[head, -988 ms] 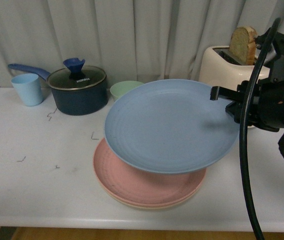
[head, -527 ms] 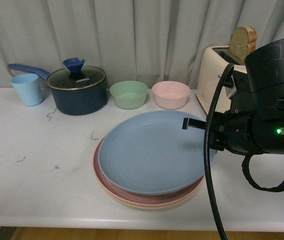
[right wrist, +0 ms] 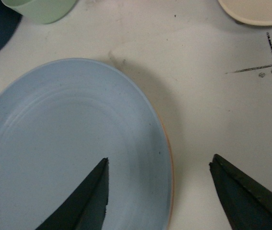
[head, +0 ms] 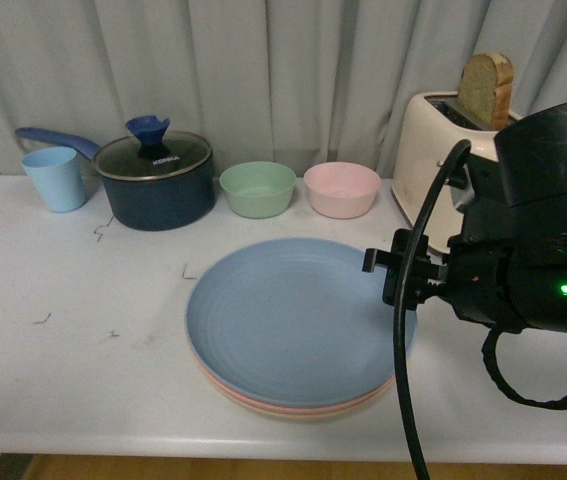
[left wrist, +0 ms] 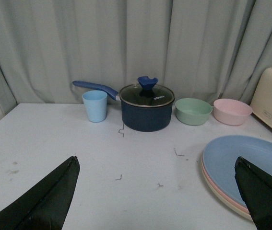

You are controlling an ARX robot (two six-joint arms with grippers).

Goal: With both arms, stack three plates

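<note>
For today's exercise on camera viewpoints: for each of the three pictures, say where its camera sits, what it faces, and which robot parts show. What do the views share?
Front view: on the robot's body, facing the curtain; shows the black right gripper at the round matte blue plate.
Left wrist view: above the white table, facing the dark blue lidded saucepan; its open left gripper shows.
Right wrist view: looks down on the blue plate; open fingertips.
Shared: blue plate.

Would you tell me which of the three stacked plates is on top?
The blue plate is on top, its whole face showing; of the pink plate and the cream plate beneath, only thin rims show.
</note>
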